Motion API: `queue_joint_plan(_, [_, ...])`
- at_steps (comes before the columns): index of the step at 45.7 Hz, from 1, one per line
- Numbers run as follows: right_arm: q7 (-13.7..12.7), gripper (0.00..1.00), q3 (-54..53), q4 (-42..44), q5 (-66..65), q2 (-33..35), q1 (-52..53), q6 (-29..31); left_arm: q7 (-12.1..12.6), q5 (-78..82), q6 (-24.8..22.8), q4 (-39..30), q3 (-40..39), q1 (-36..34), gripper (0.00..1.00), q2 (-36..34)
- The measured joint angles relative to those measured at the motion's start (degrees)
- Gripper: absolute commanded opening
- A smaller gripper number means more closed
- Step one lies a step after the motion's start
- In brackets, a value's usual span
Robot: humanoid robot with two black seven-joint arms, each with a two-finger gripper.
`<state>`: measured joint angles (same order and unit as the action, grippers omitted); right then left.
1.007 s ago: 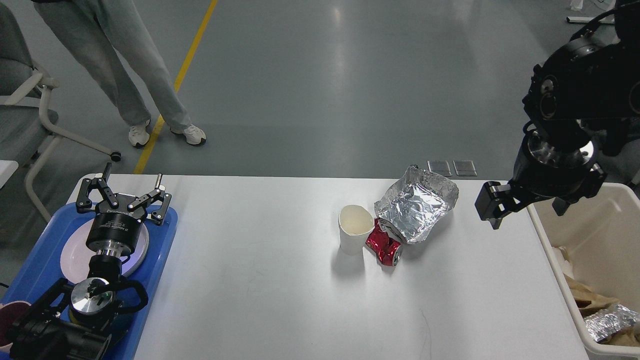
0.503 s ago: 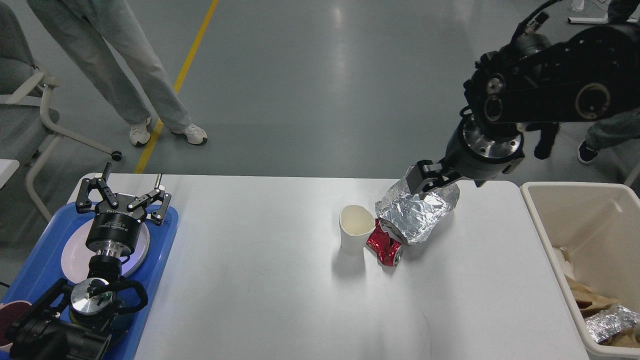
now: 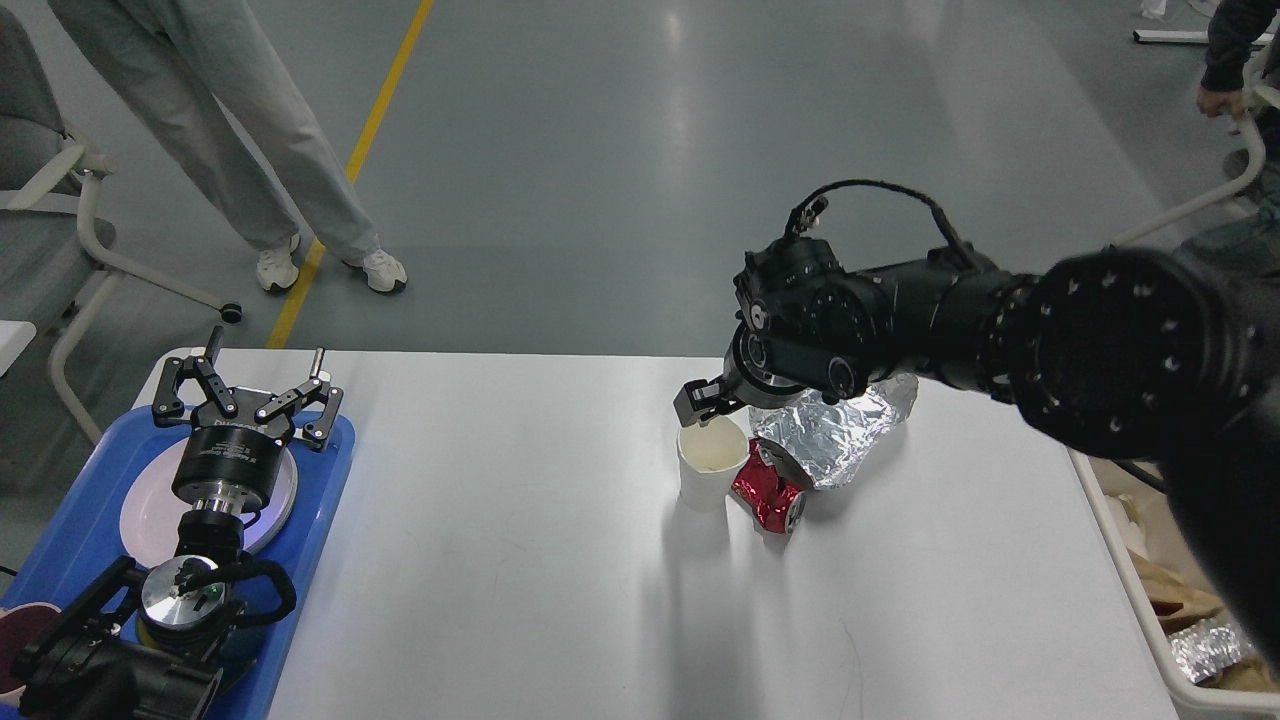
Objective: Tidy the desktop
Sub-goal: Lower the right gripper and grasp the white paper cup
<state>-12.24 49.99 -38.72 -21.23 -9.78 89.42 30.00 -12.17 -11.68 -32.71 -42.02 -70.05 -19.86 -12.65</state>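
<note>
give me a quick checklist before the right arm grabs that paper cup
1. Right gripper at the paper cup: not yet, it is still coming down, well above the cup.
2. Right gripper open wide enough for the rim: cannot tell, fingers too dark.
3. Cup upright on the desktop: ok.
4. Room around the cup: not ok, the crushed red can lies against its right side, with the foil just behind.
5. Bin reachable on the right: ok, though the arm covers much of it.
6. Left gripper out of the way: ok, open over the blue tray.
</note>
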Motion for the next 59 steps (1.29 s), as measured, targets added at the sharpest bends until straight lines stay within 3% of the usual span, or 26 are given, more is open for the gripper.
queue_joint_plan(7, [-0.14, 1.0, -0.07, 6.05, -0.73, -1.04, -6.32, -3.11, 0.03, 0.05, 0.0, 0.0, 0.0, 0.0, 0.96, 0.0])
queue_joint_plan(23, [-0.65, 0.99, -0.34, 6.83, -0.97, -1.26, -14.14, -13.0, 0.04, 0.07, -0.07, 0.0, 0.0, 0.0, 0.96, 0.0])
queue_joint_plan(26, [-0.66, 0.83, -0.34, 6.84, -1.0, -1.25, -14.56, -13.16, 0.04, 0.07, -0.07, 0.0, 0.0, 0.0, 0.96, 0.0])
queue_joint_plan(37, [-0.81, 0.0, -0.45, 6.12, -0.87, -1.32, -14.96, -13.22, 0.04, 0.07, -0.07, 0.0, 0.0, 0.01, 0.96, 0.0])
queue_joint_plan(59, [-3.31, 0.0, -1.23, 5.0, 0.02, -1.28, -14.17, -13.0, 0.04, 0.06, -0.07, 0.0, 0.0, 0.04, 0.96, 0.0])
